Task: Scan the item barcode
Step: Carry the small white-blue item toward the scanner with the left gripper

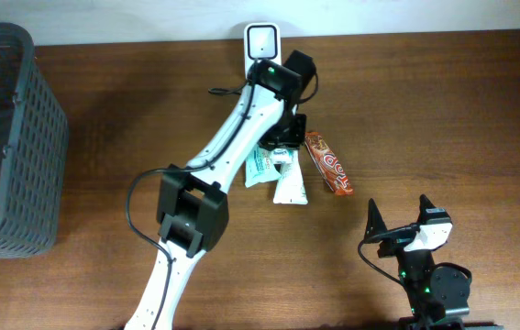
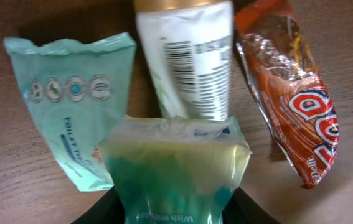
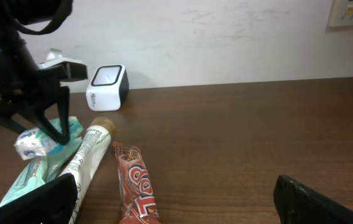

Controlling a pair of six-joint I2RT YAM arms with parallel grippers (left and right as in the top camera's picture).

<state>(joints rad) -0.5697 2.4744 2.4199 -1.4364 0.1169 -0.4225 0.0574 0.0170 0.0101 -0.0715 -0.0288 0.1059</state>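
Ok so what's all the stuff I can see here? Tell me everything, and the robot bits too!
basket: one, dark grey, left end of the table
scanner: one, white, back of the table, in the middle
mint packet: one, pale green, lying flat, left of the tube
tube: one, white with a gold cap, barcode showing, between the mint packet and the snack bar
snack bar: one, orange-brown wrapper, right of the tube
green pouch: one, see-through green, between the left jaws
table: one, brown wood, under everything
left gripper: one, black, jaws either side of the green pouch
right gripper: one, black, front right, jaws wide open, holding nothing
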